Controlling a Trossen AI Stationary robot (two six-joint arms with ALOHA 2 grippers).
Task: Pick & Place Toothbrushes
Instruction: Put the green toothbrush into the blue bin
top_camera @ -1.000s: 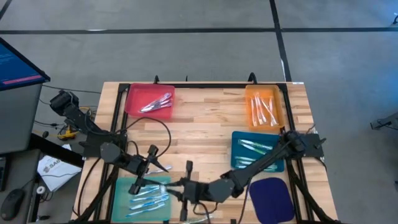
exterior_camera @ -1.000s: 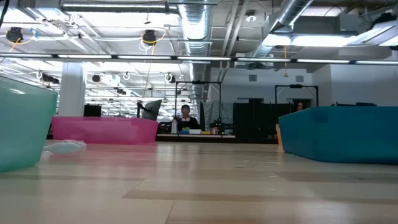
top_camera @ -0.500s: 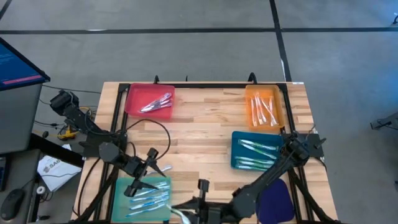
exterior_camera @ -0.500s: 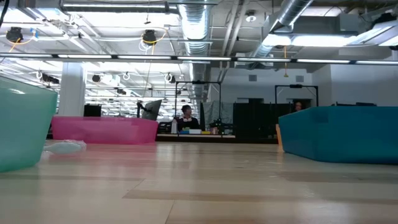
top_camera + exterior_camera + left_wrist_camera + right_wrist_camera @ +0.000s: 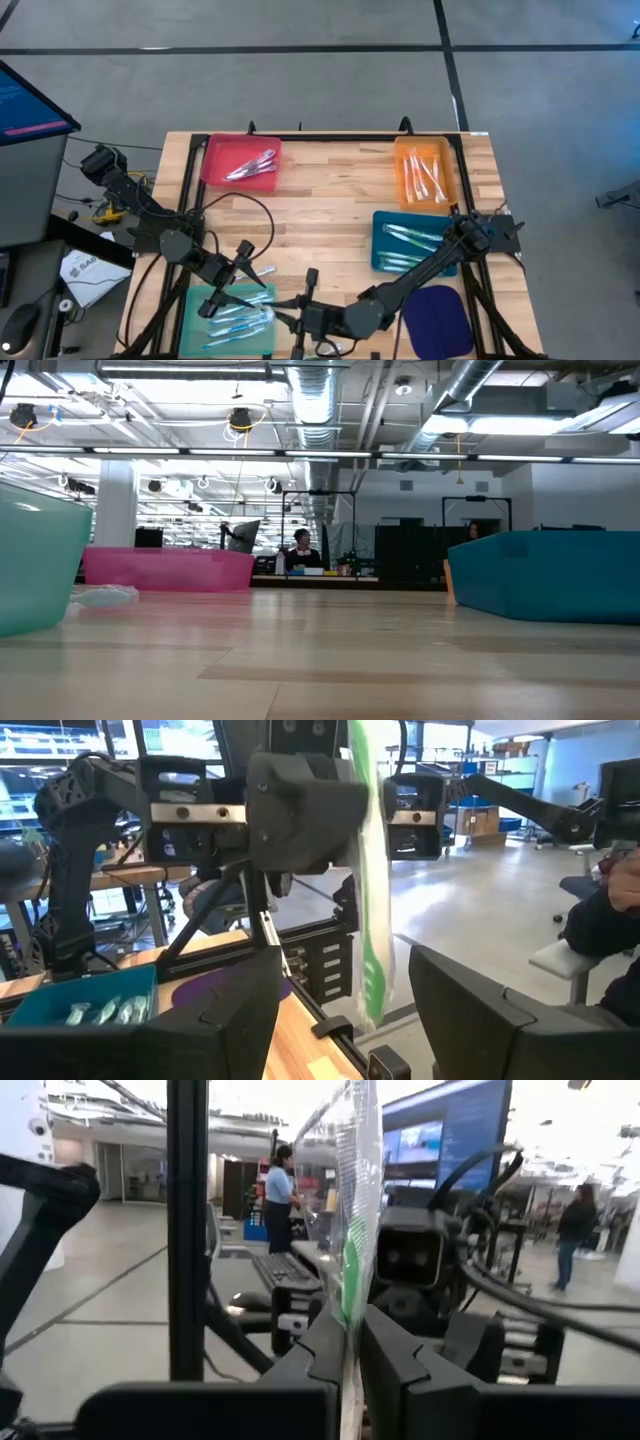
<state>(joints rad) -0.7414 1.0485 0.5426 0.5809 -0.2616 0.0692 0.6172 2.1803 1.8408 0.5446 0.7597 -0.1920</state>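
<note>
Toothbrushes in near-left tray; two trays far — left, right; another mid-right

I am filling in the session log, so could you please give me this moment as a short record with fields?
Table: wooden top with five trays
Trays holding toothbrushes: red tray, orange tray, blue tray, teal tray
Empty tray: dark purple tray
Right gripper: shut on a green-and-clear wrapped toothbrush, near the table's front edge
Left gripper: open, facing the right gripper, the wrapped toothbrush between its fingers
Stage: apparently a handover between grippers
</note>
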